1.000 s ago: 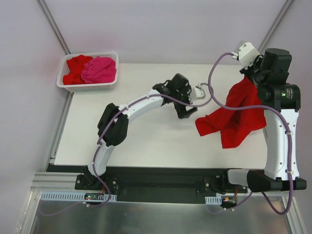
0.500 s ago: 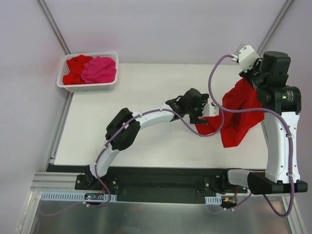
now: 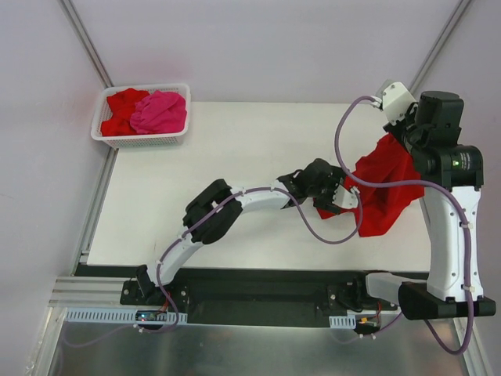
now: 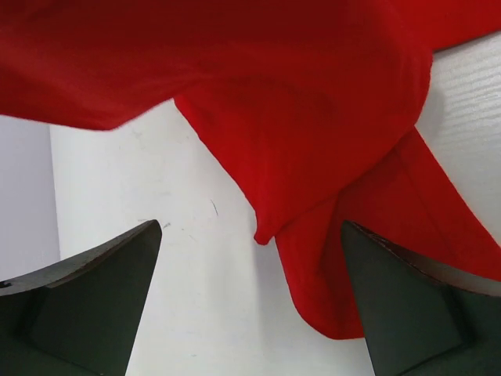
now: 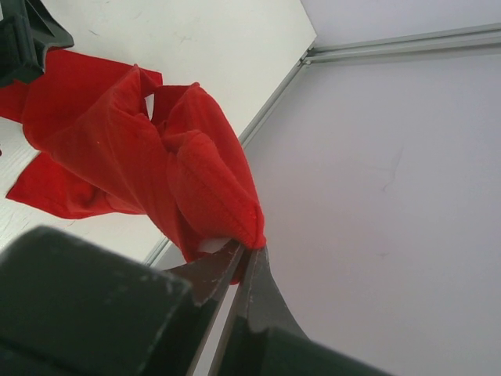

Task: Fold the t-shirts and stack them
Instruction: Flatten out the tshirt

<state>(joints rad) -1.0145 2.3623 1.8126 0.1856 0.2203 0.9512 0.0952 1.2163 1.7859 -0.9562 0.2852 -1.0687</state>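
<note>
Red t-shirt (image 3: 385, 182) hangs bunched from right gripper (image 5: 249, 254), clamped on a fold; lower part lies on table (image 3: 196, 188), right side. Left gripper (image 4: 250, 231) wide apart, empty, low over table facing dangling corner. Best: take that single corner near its edge, not the bunch, so shirt can spread flat.

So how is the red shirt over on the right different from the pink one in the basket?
The red t-shirt hangs from the shut right hand, its lower part resting on the table; the pink t-shirt lies in the white basket, untouched. The red one is drawn out long; the pink one is a bunched heap. Neither is folded.
</note>
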